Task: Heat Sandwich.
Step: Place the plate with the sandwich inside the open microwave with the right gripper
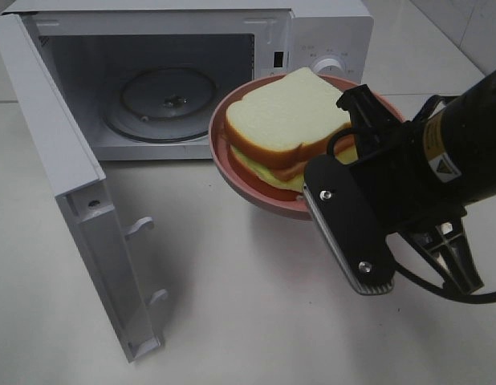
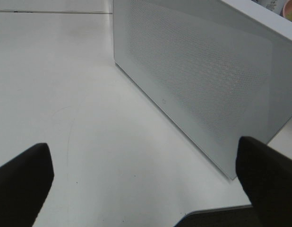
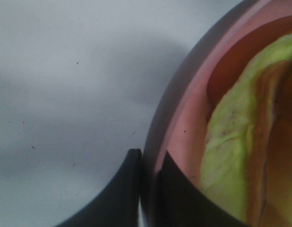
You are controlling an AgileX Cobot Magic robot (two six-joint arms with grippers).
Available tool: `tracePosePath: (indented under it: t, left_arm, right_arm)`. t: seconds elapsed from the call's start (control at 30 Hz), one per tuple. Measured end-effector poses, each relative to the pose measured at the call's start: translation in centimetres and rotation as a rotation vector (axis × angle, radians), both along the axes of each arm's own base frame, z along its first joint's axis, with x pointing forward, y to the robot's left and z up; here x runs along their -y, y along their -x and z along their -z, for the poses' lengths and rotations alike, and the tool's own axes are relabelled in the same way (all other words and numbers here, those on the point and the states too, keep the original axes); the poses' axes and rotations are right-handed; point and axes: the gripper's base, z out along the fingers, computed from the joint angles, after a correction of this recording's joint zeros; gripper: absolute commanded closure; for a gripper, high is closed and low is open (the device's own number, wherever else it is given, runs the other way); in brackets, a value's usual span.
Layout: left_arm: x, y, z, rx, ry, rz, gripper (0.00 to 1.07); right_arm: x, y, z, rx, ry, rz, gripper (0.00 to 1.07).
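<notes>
right jaws: clamped on plate (image 1: 217, 140) rim
left jaws: apart, empty
step: loading sandwich (image 1: 284, 108) into microwave (image 1: 336, 32)
next: slide in level

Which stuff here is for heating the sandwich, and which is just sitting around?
For the job: sandwich; pink plate under it; right gripper, shut on the plate's rim; microwave, its door open; glass turntable inside.
Just sitting around: left gripper, open, near the door's outer face; white table.
</notes>
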Motion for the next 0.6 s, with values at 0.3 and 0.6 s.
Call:
tracePosePath:
  t: [0.3, 0.6]
  left_arm:
    - [0.0, 0.0, 0.0, 0.0, 0.0, 0.0, 0.09]
    - [0.0, 0.0, 0.0, 0.0, 0.0, 0.0, 0.09]
  right_arm:
    - [1.0, -0.7, 0.3, -0.072, 0.007, -0.133, 1.07]
    - [2.0, -1.8, 0.9, -0.097, 0.016, -0.145, 1.07]
